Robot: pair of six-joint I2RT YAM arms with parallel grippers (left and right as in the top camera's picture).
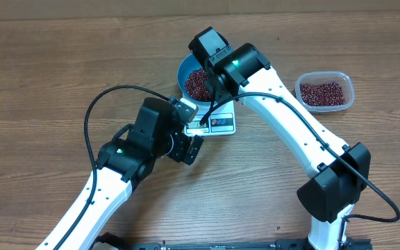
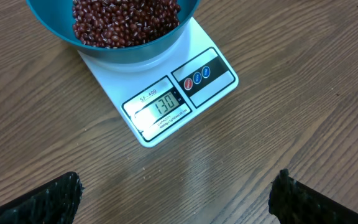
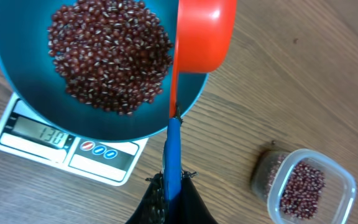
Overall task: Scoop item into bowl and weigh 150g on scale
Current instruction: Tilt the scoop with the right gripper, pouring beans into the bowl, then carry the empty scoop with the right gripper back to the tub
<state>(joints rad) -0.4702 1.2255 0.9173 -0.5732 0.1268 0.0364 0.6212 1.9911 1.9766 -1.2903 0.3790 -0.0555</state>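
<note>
Beans (image 3: pixel 110 56) are lying in the bowl (image 3: pixel 17 81) just beyond the right gripper (image 3: pixel 171 186), which is clamping a scoop (image 3: pixel 204 31); left gripper (image 2: pixel 179 199) is hanging agape.

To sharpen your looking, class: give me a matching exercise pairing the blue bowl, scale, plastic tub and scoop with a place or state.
Things:
1. bowl
2. scale
3. tub
4. scoop

Places or states:
A. handle clamped in the right gripper
B. display shows 130
C. stands on the scale
D. sits apart, off to one side

Pairs: 1-C, 2-B, 3-D, 4-A
</note>
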